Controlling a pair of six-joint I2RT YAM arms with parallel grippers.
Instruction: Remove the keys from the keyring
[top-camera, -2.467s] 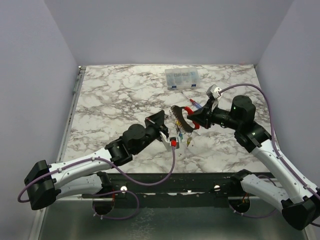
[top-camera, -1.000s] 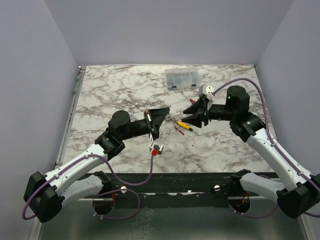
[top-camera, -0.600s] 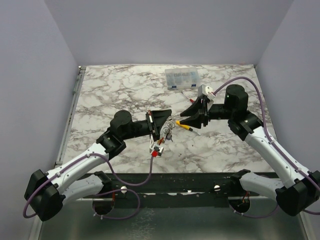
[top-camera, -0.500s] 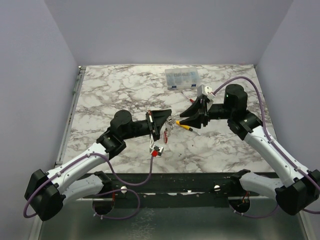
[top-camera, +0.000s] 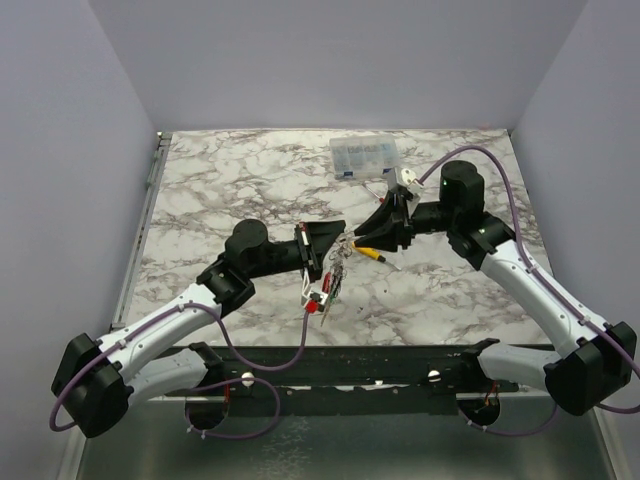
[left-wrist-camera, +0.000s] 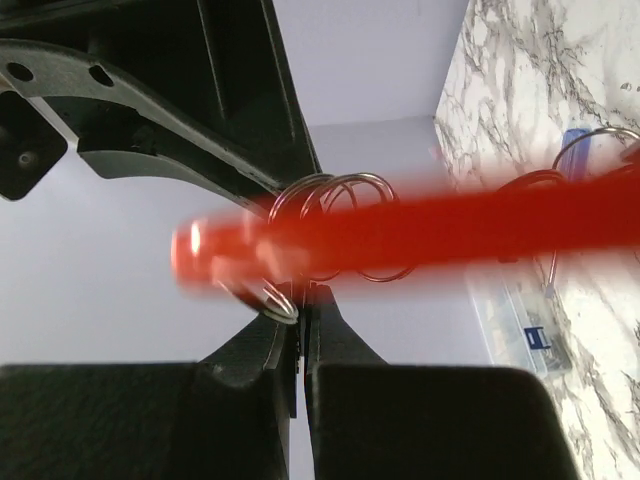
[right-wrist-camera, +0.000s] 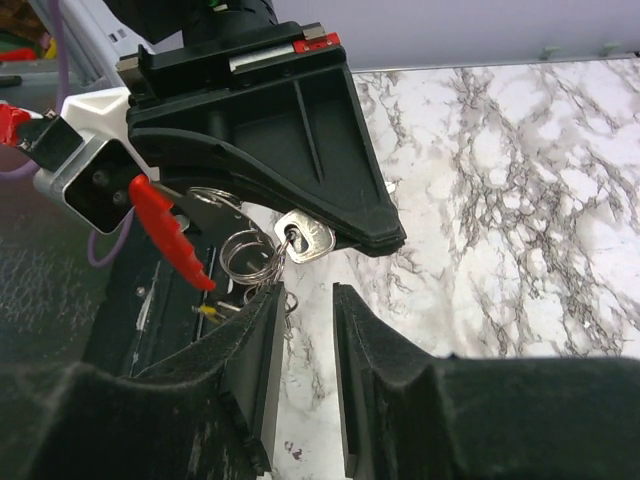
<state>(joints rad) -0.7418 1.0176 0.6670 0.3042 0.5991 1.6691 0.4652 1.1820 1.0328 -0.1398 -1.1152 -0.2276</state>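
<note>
My left gripper (top-camera: 338, 241) is shut on a silvery key (right-wrist-camera: 306, 240), and its black fingers (right-wrist-camera: 290, 140) pinch the blade. Wire split rings (right-wrist-camera: 243, 256) hang from the key's head, with the keyring's red band (right-wrist-camera: 165, 233) beside them. The rest of the keys (top-camera: 335, 276) dangle below, above the table. In the left wrist view the jaws (left-wrist-camera: 300, 305) are closed, and the red band (left-wrist-camera: 420, 225) is blurred across the frame. My right gripper (right-wrist-camera: 308, 296) is open just below the key. Its left finger (right-wrist-camera: 250, 340) is right by the rings.
A yellow-handled screwdriver (top-camera: 368, 252) lies on the marble table (top-camera: 230, 190) under my right gripper (top-camera: 360, 237). A clear plastic parts box (top-camera: 365, 155) stands at the back. The table's metal front rail (top-camera: 350, 375) runs in front of the arms.
The bunch still hangs from my left gripper, as it did one second ago. My right gripper has moved left and up, closer to the left one.
</note>
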